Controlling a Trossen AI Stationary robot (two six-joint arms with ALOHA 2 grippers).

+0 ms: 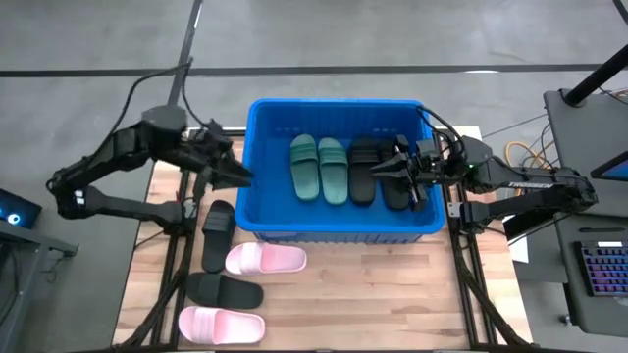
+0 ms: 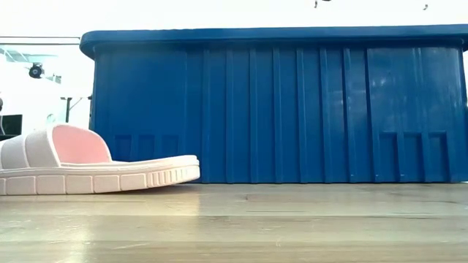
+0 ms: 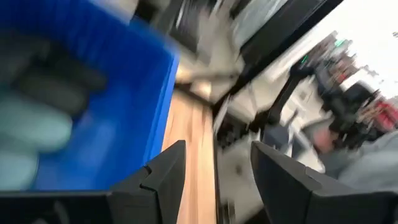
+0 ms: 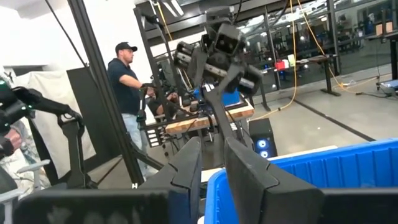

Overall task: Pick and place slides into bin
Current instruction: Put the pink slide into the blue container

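The blue bin point(image 1: 334, 104) point(image 2: 292, 109) stands at the table's far middle. Two green slides point(image 1: 319, 169) and two black slides point(image 1: 361, 186) lie soles down on its floor. Two black slides point(image 1: 218, 235) point(image 1: 224, 290) and two pink slides point(image 1: 265, 259) point(image 1: 221, 325) lie on the wood at the near left; one pink slide point(image 2: 88, 164) shows in the low view. My left gripper point(image 1: 240, 176) point(image 3: 217, 155) hangs open just outside the bin's left wall, holding nothing. Above the black slides in the bin, my right gripper point(image 1: 378, 169) point(image 4: 213, 155) has only a narrow gap between its fingers, and the gap is empty.
Bare wood point(image 1: 392, 294) lies in front of the bin toward the near right. Dark frame struts point(image 1: 182, 255) run along the table's left side. A keyboard point(image 1: 601, 270) sits off the table's right edge. A person point(image 4: 127, 93) stands in the room beyond.
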